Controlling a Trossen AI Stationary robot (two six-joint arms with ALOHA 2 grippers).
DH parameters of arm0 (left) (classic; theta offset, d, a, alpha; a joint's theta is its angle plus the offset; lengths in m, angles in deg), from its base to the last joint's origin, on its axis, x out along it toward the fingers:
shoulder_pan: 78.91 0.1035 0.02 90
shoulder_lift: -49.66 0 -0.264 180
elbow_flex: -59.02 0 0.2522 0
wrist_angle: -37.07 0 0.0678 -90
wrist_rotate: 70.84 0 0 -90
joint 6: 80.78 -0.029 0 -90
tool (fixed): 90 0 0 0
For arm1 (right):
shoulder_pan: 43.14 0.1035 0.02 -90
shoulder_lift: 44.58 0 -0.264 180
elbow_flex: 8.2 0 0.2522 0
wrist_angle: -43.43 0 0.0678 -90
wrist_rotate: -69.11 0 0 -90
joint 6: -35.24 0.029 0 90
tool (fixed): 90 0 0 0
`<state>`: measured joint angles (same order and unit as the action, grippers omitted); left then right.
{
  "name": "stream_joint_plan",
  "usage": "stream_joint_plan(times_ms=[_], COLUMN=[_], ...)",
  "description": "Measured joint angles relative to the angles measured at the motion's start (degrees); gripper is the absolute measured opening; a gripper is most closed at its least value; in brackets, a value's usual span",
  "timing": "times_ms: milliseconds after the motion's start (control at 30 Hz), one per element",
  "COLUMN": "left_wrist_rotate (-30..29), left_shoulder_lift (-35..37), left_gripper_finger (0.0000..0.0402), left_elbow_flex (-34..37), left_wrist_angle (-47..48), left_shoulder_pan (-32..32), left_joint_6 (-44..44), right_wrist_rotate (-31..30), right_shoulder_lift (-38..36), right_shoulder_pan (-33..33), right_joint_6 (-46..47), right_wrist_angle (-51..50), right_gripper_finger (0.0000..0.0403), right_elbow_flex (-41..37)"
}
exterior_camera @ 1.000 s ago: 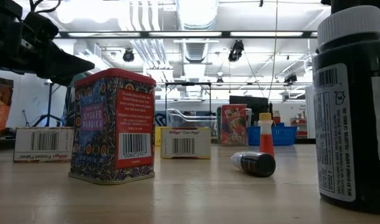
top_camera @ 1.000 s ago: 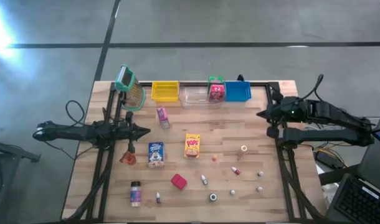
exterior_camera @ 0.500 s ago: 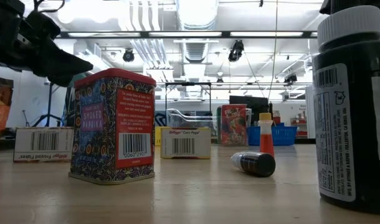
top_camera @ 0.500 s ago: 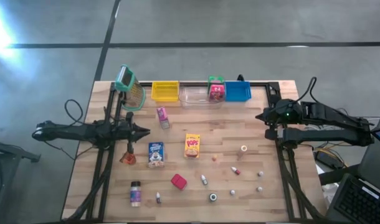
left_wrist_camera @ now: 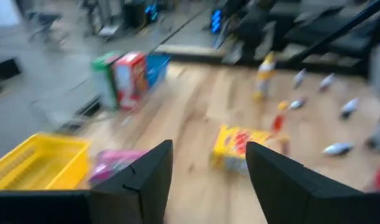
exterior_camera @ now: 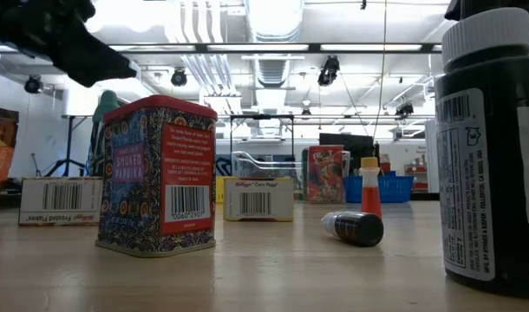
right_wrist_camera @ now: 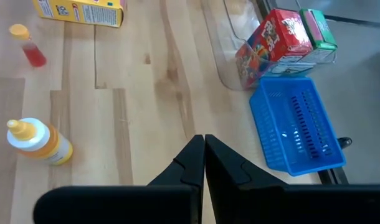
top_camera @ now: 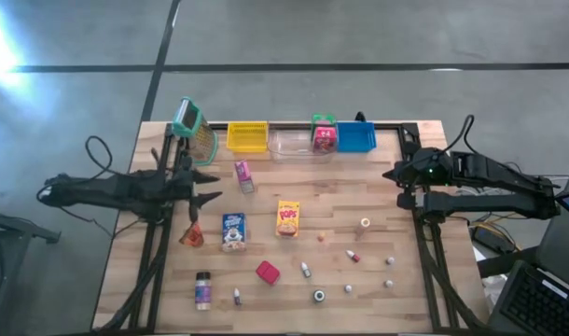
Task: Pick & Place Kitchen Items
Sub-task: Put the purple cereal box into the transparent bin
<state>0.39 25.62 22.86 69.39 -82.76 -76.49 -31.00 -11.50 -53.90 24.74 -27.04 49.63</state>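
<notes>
left tool [top_camera: 213, 188] – fingers parted, empty | flat pink box [top_camera: 243, 175] on plank table [top_camera: 378, 205], just beside | right tool [top_camera: 390, 173] – pinched shut

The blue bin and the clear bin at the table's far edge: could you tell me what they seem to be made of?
Blue bin: probably moulded plastic, uniform bright colour, slotted walls. Clear bin: likely transparent glossy plastic, since the wood shows through it.

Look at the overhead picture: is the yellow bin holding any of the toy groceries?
No. The yellow bin at the table's far edge shows only its own mesh floor, while the small boxes and bottles lie out on the wooden table.
</notes>
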Motion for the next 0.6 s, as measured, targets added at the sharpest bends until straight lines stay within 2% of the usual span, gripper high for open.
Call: stream_joint_plan(times_ms=[67,300,600], left_wrist_rotate=[-1.84,-2.29,-1.94], left_shoulder_lift=[-3.75,-15.69,-24.99], left_gripper_finger=[0.0216,0.023,0.0251], left_elbow_flex=[-3.09,-12.53,-19.94], left_wrist_angle=[3.7,11.3,18.08], left_shoulder_pan=[0.45,2.24,6.46], left_joint_6=[0.48,0.28,0.33], right_wrist_rotate=[0.02,0.0,-0.09], right_shoulder_lift=[0.0,0.02,0.01], right_shoulder_pan=[0.0,0.0,0.0], right_joint_6=[0.0,-0.01,-0.01], right_wrist_angle=[0.02,0.02,0.01], right_gripper_finger=[0.0008,0.0008,0.0008], right_elbow_flex=[0.0,0.02,0.04])
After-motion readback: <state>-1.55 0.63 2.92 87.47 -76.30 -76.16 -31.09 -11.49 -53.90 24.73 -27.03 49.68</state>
